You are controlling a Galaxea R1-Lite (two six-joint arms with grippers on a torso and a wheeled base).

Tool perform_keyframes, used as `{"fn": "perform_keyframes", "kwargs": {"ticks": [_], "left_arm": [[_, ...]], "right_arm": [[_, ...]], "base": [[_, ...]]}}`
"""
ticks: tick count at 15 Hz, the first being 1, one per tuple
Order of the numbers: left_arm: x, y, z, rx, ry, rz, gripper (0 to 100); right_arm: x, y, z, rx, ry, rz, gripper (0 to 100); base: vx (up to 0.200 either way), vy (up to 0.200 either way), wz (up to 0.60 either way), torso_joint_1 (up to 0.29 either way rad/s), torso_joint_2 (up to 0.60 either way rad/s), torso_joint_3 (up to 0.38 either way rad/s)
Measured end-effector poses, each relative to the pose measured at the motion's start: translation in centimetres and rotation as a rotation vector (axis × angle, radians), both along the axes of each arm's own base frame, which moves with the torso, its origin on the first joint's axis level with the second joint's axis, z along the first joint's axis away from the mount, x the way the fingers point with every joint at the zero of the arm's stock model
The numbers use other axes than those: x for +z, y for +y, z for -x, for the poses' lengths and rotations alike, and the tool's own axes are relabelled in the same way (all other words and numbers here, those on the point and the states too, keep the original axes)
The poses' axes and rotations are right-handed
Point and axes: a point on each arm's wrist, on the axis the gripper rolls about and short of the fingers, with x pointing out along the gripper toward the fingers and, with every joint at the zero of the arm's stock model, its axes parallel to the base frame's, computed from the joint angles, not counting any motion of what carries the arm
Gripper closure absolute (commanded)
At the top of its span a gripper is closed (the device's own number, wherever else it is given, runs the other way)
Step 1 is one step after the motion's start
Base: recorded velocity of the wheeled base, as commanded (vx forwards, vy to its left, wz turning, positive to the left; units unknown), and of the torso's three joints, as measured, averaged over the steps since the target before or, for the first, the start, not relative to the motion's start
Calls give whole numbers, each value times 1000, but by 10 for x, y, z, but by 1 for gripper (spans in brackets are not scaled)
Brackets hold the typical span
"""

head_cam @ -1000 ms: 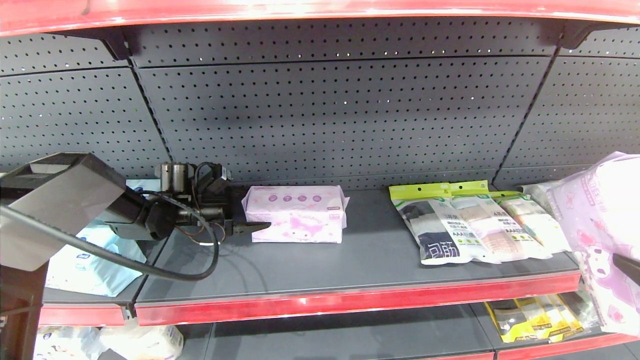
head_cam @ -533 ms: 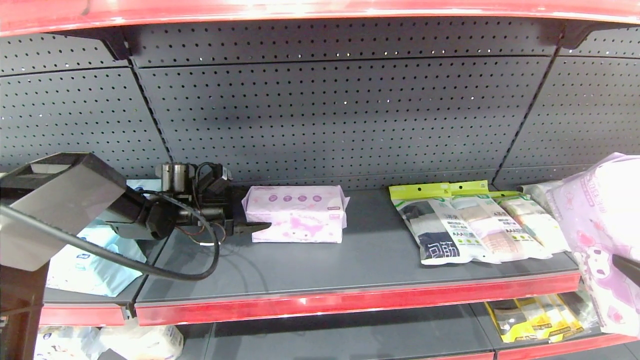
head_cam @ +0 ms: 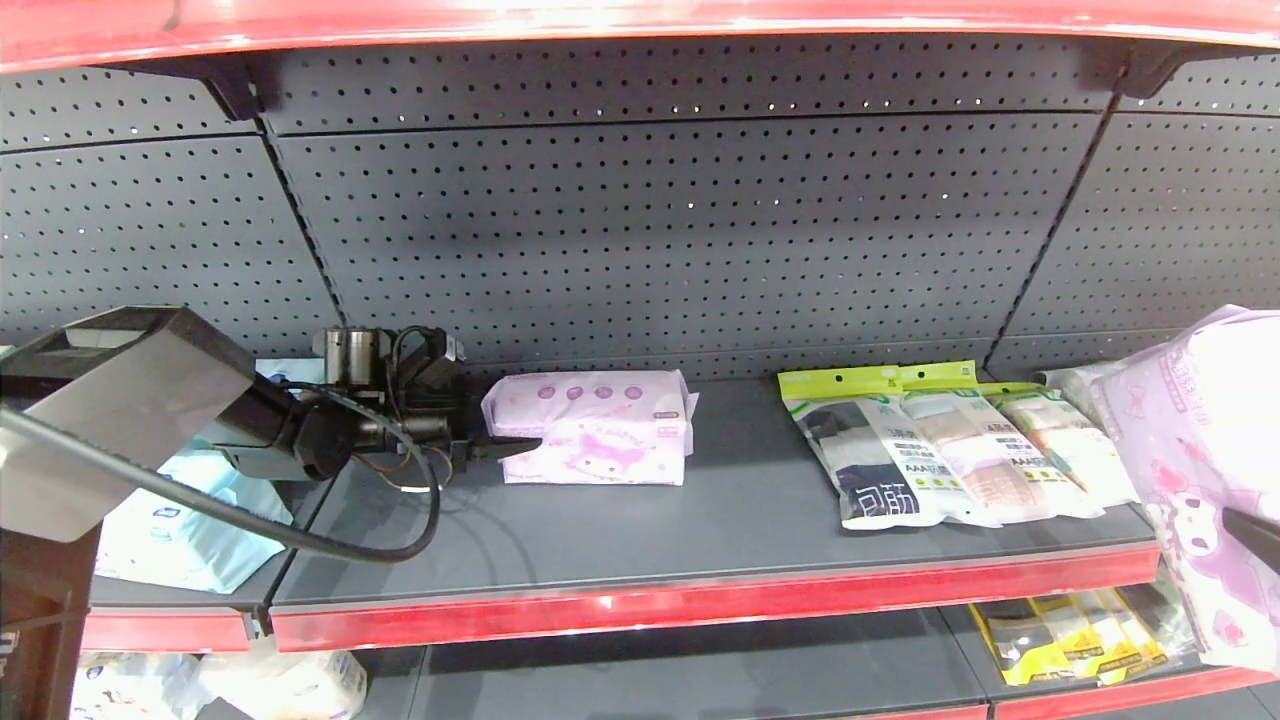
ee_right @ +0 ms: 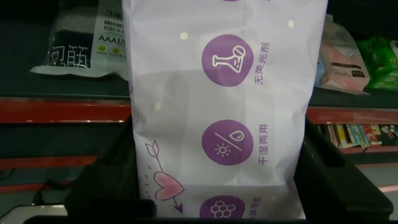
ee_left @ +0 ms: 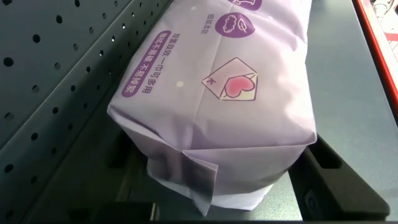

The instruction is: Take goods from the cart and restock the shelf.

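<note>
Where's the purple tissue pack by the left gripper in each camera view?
Head view: tissue pack lies left of centre on the shelf.
Left wrist view: centre, close up, in the left gripper.
Right wrist view: that is another pack, in the right gripper.
Shared landmark: the red shelf edge.

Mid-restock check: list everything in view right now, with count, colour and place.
shelf: one, dark grey deck, red front edge, centre
pegboard back: dark grey, behind the shelf
shelf pack: one, lilac-pink, rear left of the deck
held pack: one, lilac, in the air off the shelf's right end
green-topped packs: three, overlapping, right part of the deck
light blue packs: count unclear, next bay to the left
yellow packs: count unclear, lower shelf, right
white packs: count unclear, lower shelf, left
left claw: black, shut on the shelf pack
right claw: black, shut on the held pack
</note>
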Motion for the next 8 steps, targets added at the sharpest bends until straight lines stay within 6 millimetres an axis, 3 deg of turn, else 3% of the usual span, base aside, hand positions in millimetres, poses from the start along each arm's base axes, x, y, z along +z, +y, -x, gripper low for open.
{"fn": "perform_keyframes", "kwargs": {"ticks": [8], "left_arm": [[3,6,4,-16,10,19,100]], "right_arm": [[-1,0,-4,3,13,-2,100]], "base": [[0,0,0,0,0,0]]}}
